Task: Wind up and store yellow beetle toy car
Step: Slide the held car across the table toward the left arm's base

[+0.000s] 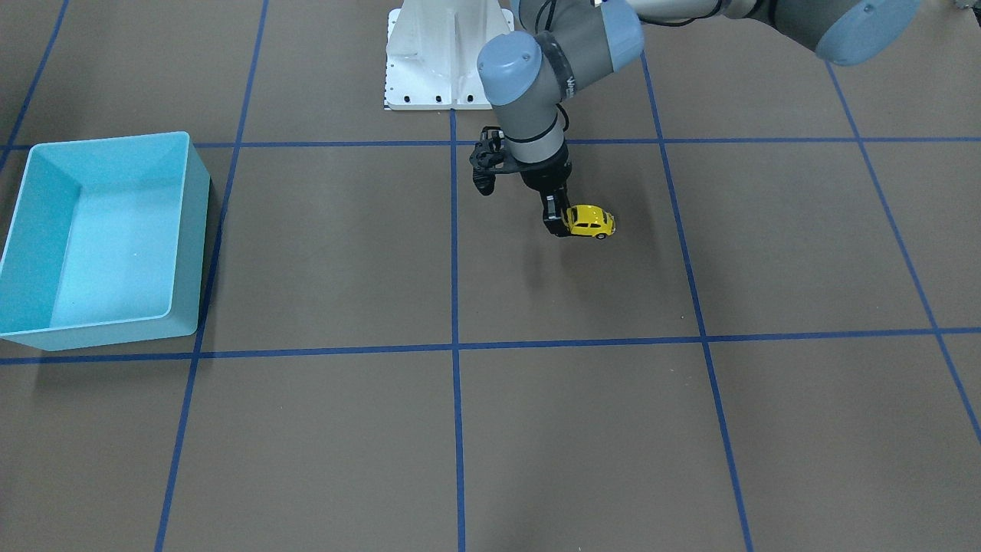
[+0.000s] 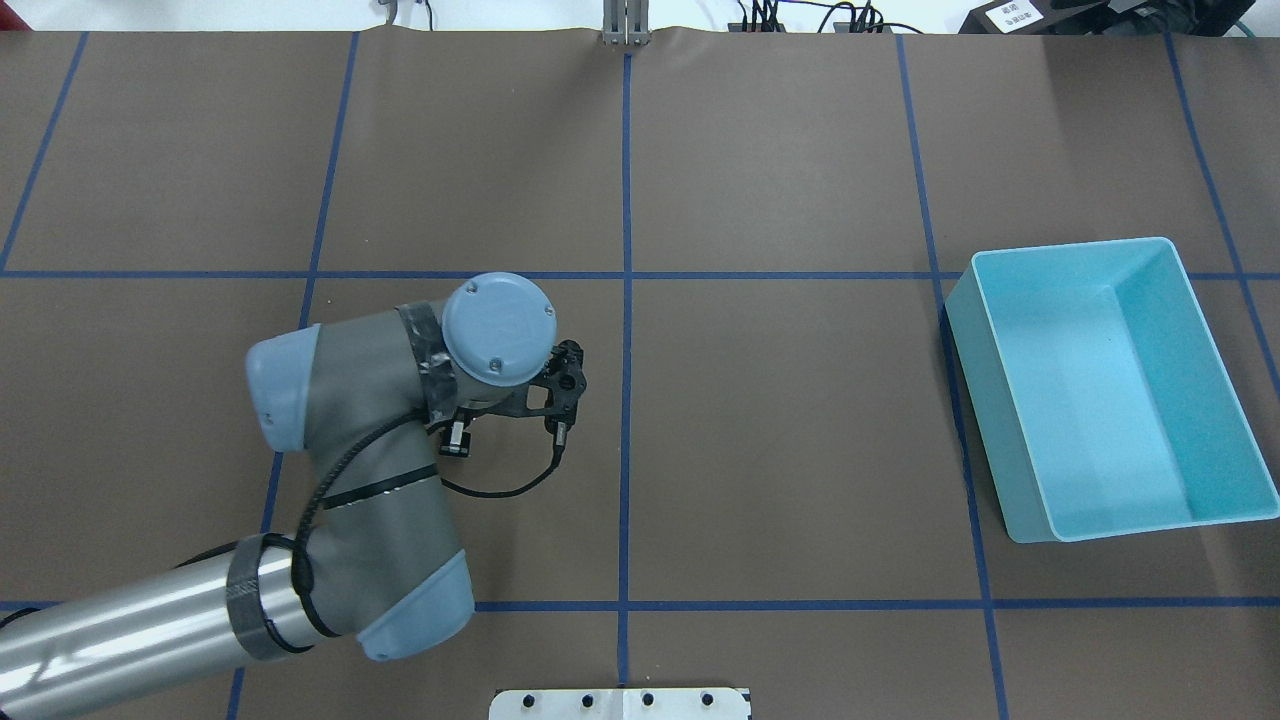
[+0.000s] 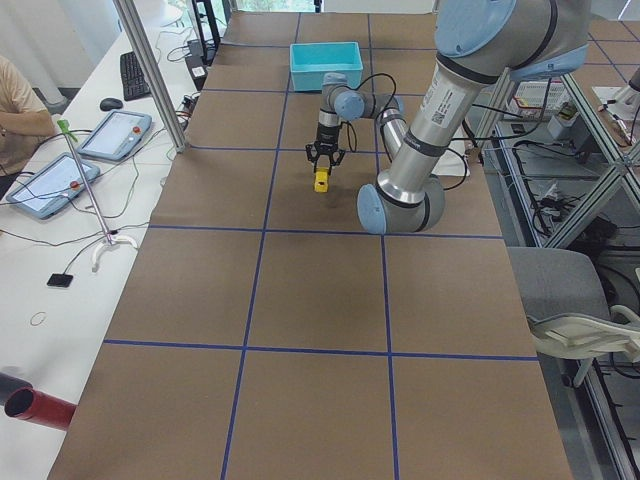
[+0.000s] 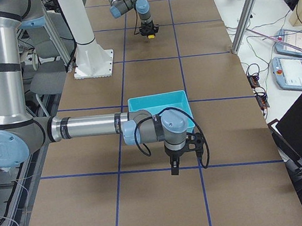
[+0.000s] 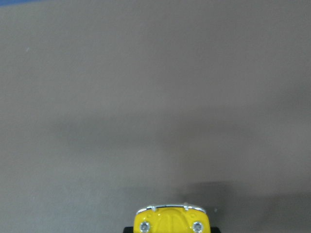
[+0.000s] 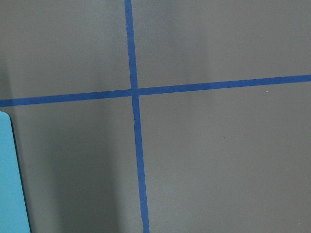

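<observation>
The yellow beetle toy car (image 1: 592,221) is at or just above the brown table, near the middle. My left gripper (image 1: 562,224) points down and is shut on its one end. The left wrist view shows the car's chrome-trimmed end (image 5: 170,222) between the black fingers at the bottom edge. In the overhead view my left wrist hides the car. The car also shows in the exterior left view (image 3: 320,182) and in the exterior right view (image 4: 151,35). My right gripper (image 4: 174,167) hangs beside the light blue bin (image 4: 157,97), and it is open.
The light blue bin (image 1: 195,230) stands empty at the table's end on my right and also shows in the overhead view (image 2: 975,400). Its edge shows in the right wrist view (image 6: 9,184). The white robot base (image 1: 444,61) stands behind the car. Blue tape lines (image 1: 454,345) grid the table.
</observation>
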